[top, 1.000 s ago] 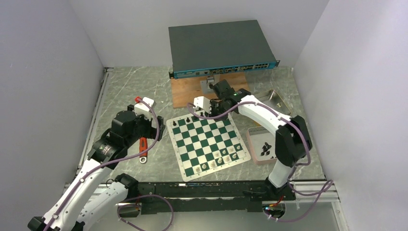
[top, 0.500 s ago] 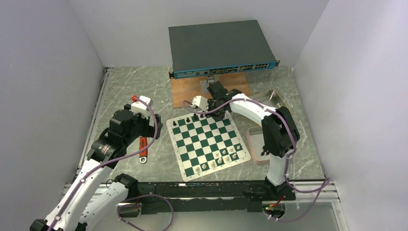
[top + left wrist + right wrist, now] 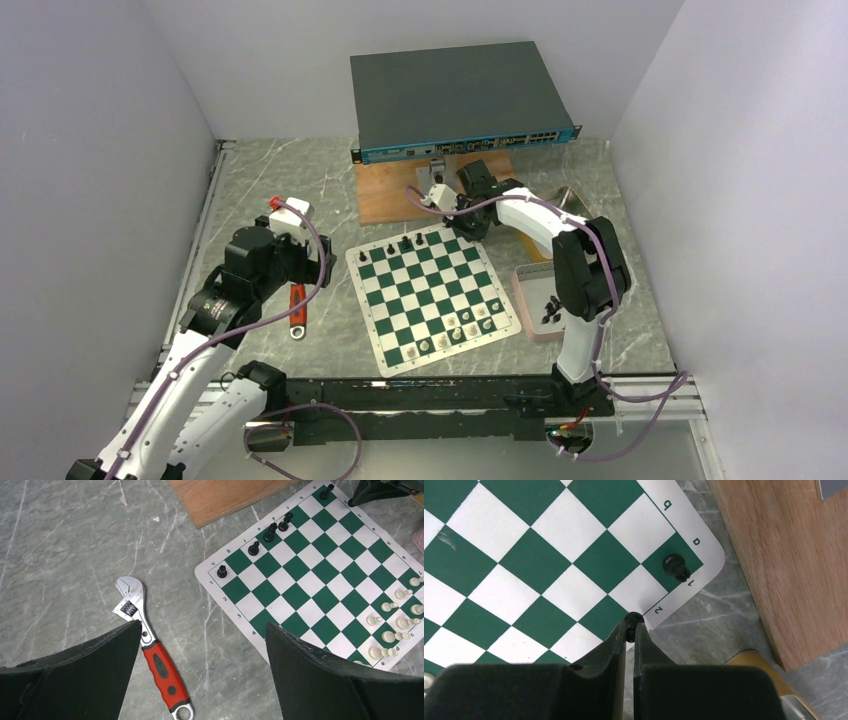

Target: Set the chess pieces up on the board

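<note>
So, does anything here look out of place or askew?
Yes. A red-handled wrench lies on the table left of the board, unrelated to chess, and the board sits rotated against the table edge.

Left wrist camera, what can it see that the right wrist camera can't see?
Only the left wrist view shows the red-handled wrench, the white chess pieces and a row of black chess pieces. Only the right wrist view shows that the right end effector is shut, plus a yellow rim beside it. Both show the board, the wooden plank and the grey table.
</note>
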Controlling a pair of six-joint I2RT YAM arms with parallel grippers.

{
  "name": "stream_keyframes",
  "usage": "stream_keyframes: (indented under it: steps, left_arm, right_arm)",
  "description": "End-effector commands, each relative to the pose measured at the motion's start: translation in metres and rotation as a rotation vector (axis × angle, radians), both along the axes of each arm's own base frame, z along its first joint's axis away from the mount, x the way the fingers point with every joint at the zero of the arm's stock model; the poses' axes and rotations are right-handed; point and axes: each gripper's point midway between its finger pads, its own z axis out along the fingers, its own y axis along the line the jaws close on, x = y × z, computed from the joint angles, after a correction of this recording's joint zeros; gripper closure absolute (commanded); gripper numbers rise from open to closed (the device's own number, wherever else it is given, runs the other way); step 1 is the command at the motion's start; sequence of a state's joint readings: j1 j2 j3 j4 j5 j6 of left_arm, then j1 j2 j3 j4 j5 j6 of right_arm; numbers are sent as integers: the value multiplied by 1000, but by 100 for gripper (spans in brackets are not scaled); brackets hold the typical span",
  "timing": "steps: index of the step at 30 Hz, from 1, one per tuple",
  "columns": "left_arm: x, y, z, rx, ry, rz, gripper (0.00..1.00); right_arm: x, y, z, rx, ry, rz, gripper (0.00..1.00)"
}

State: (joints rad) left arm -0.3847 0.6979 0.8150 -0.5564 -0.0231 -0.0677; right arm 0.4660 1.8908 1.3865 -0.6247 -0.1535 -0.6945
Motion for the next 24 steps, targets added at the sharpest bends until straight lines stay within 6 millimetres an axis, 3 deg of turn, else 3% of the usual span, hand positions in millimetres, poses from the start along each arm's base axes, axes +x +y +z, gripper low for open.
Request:
stream_keyframes:
  steps: [1,24]
  left_arm:
    - [4,-4,7,-29,-26,-14,1]
    - [5,-5,5,-44,-15,-19,1]
  right_arm:
    - [7,-1,2,24,-18,-41,92]
    - [13,2,-17,46,9,-94,89]
